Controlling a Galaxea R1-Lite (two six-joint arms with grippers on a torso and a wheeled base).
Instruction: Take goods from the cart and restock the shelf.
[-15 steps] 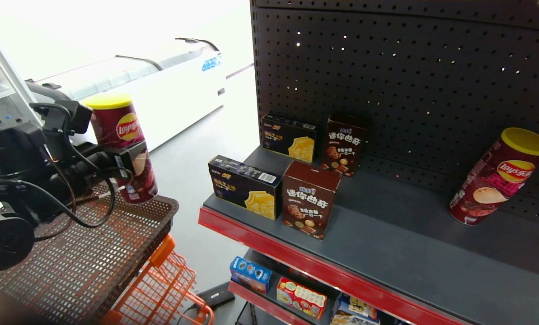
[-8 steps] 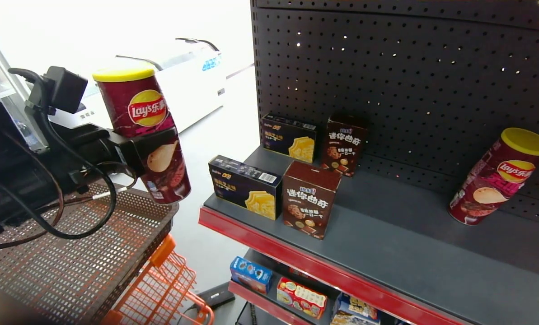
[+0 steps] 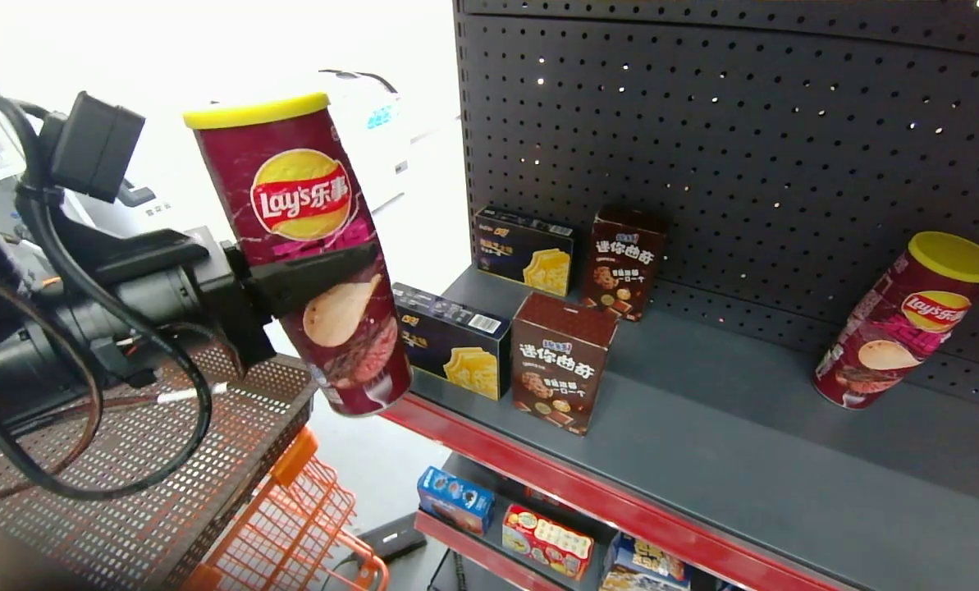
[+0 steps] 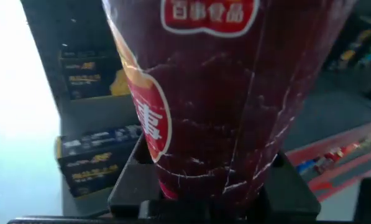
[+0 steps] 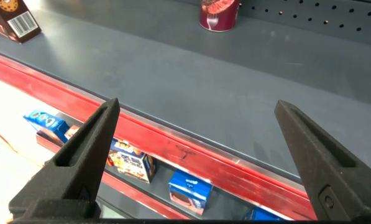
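Note:
My left gripper (image 3: 304, 275) is shut on a dark red chip can with a yellow lid (image 3: 300, 246), held upright and slightly tilted in the air between the cart (image 3: 153, 468) and the shelf's left end. The same can (image 4: 216, 99) looms close in the left wrist view. A second chip can (image 3: 908, 320) stands upright in front of the pegboard at the right of the shelf board (image 3: 702, 443), also seen far off as the can (image 5: 219, 14). My right gripper (image 5: 201, 155) hangs open in front of the shelf's red edge (image 5: 173, 146), nothing between its fingers.
Two dark boxes (image 3: 448, 336) and two brown cookie boxes (image 3: 559, 369) stand at the shelf's left part. The black pegboard (image 3: 743, 148) backs the shelf. Snack packs (image 3: 546, 538) lie on the lower shelf. A white chest freezer (image 3: 366, 107) stands behind.
My left arm has carried the chip can up and to the right, from above the cart basket to the shelf's left end. Shelf goods have not moved.

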